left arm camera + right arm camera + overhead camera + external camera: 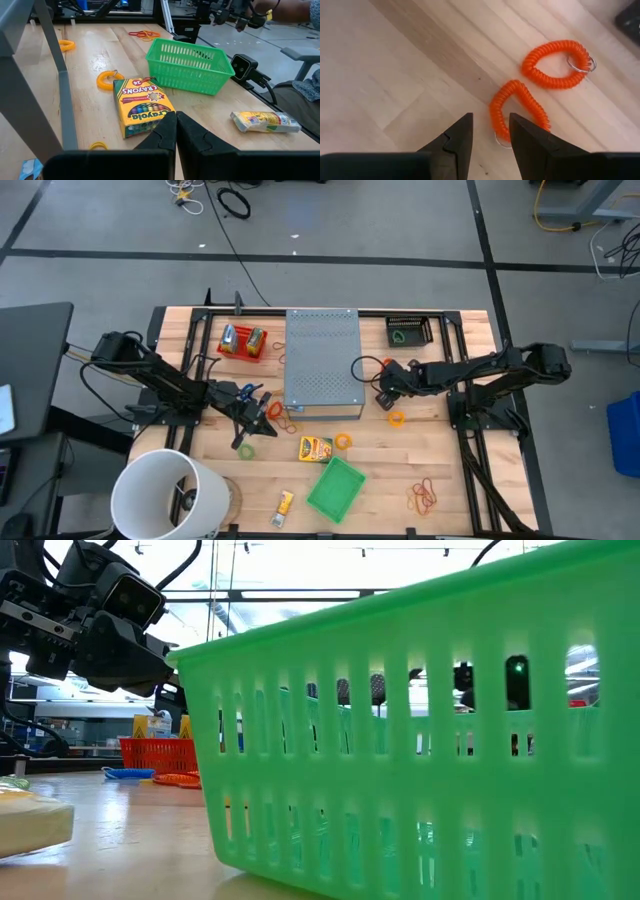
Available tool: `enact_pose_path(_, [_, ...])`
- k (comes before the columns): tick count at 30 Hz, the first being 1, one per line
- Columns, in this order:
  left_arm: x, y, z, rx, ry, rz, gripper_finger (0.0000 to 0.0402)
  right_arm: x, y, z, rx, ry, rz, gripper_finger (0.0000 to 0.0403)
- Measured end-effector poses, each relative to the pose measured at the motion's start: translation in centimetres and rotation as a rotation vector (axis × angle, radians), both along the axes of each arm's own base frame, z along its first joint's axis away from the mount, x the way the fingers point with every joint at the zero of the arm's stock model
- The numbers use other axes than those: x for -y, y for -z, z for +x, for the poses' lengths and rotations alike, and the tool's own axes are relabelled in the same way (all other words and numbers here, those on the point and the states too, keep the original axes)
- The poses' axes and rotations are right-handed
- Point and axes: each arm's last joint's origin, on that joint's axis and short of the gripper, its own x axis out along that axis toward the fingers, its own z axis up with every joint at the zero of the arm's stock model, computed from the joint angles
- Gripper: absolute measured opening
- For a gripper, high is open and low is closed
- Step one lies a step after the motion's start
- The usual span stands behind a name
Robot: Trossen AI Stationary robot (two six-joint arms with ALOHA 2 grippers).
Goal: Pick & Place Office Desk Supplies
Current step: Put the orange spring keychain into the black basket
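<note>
Nearest to my low camera: a green plastic basket point(420, 730) fills most of that view, its slatted wall right against the lens; it sits on the tabletop point(380, 480) ahead of both claws.
Right claw point(490, 131): I see its two dark fingers set narrowly apart, empty, pointing down at the wood beside the right edge of the grey perforated box point(322, 362).
Orange coil loop point(517, 112): lies on the wood just off the right claw's tips, one end reaching between them; no finger touches it.
Second orange coil loop point(559, 65): just beyond the first, carrying a metal split ring; the two loops lie close together, apart from the claw.
Left claw point(176, 131): fingertips pressed together, nothing between them, hovering low over the tabletop by the box's left front corner.
Crayola crayon box point(142, 105): yellow-orange, flat on the wood straight ahead of the left claw, close to its tips but clear of them.
Orange coil by the crayons point(107, 80): beyond the crayon box, touching its far corner.
Yellow printed packet point(265, 121): lying flat off to one side of the left claw, well apart from it.
Rubber bands point(425, 498): a red and orange heap well away from both claws.
White bucket point(170, 495): upright beside the left arm.
</note>
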Motion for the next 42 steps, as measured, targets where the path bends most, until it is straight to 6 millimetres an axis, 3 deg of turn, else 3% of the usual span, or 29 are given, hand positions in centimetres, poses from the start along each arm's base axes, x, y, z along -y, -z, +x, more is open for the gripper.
enact_pose_path(8, [0.0, 0.0, 0.0, 0.000, 0.000, 0.000, 0.0008, 0.0, 0.2, 0.0, -0.039, -0.066, -0.023, 0.0133])
enact_pose_path(18, [0.0, 0.0, 0.0, 0.000, 0.000, 0.000, 0.0008, 0.0, 2.5, 0.6, -0.155, -0.087, -0.028, 0.0131])
enact_pose_path(21, [0.0, 0.0, 0.0, 0.000, -0.001, 0.000, 0.0008, 0.0, 2.6, 0.6, -0.150, -0.075, -0.021, 0.0107])
enact_pose_path(26, [0.0, 0.0, 0.0, 0.002, -0.002, 0.006, 0.0008, -0.1, 2.7, 0.7, -0.142, -0.070, -0.005, 0.0017])
enact_pose_path(42, [0.0, 0.0, 0.0, 0.001, -0.002, 0.007, 0.0008, -2.9, 1.6, 1.8, 0.001, 0.034, -0.107, 0.0006])
